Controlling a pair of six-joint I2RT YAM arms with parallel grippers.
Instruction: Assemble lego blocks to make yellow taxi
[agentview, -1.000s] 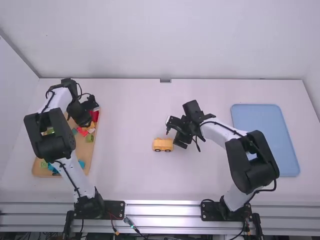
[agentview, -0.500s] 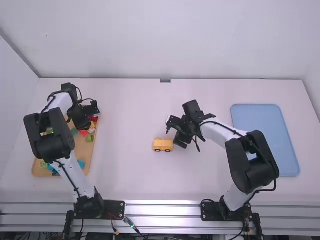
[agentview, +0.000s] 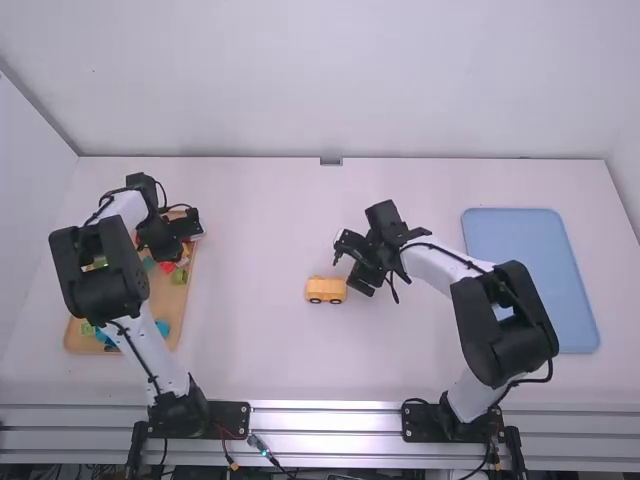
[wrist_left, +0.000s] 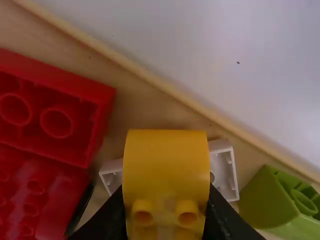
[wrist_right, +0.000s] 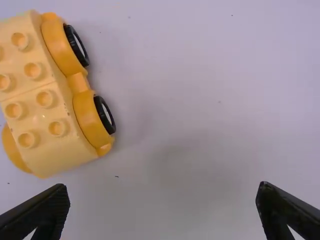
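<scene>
The table (agentview: 260, 350) bears the parts tray (agentview: 174, 302) on the left and the second tray (agentview: 525, 260) on the right. The left gripper (agentview: 190, 230) is over the parts tray's right side, with the curved block (wrist_left: 166, 160) between its fingers. Beneath that lies the small block (wrist_left: 225, 170); the neighbouring blocks (wrist_left: 57, 102) lie just beyond the gripper, and the end block (wrist_left: 267, 200) just before it. The toy car (agentview: 326, 290) sits on the table, just left of and before the right gripper (agentview: 349, 268); the second tray is well to that gripper's right
</scene>
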